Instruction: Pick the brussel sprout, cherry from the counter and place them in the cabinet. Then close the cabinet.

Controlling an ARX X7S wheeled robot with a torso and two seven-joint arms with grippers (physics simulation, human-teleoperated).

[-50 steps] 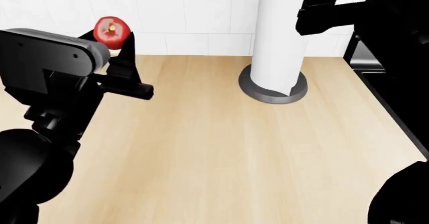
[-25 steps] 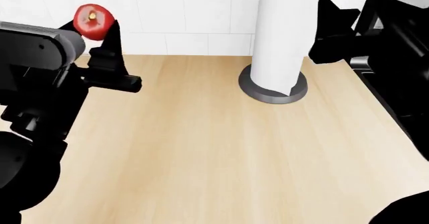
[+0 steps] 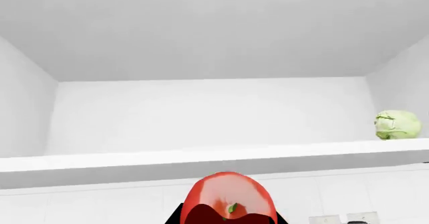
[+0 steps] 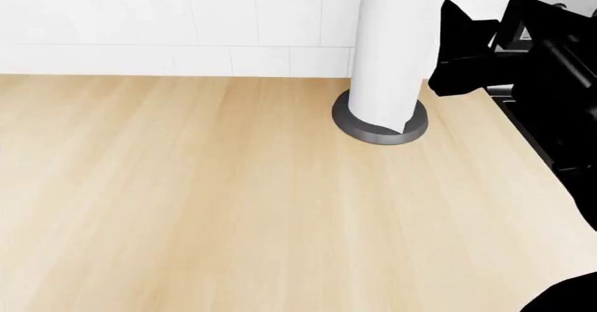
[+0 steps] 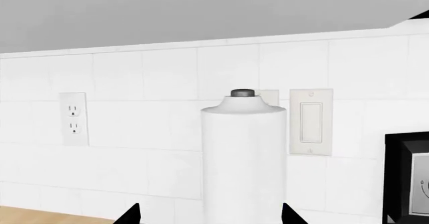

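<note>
Your left gripper (image 3: 228,219) is clamped on the cherry (image 3: 228,200), just below the open cabinet (image 3: 201,161) shelf. Farther in, the brussel sprout (image 3: 397,124) already sits on that shelf. Cherry placement and door closing remain. Your right gripper (image 5: 209,215) is spread, empty, above the bare counter (image 4: 233,200), facing the paper towel roll (image 5: 242,158) and tiled wall (image 5: 134,123).

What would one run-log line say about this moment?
left claw: holding cherry below open cabinet | brussel sprout: on shelf | right claw: empty, facing paper towel roll
</note>
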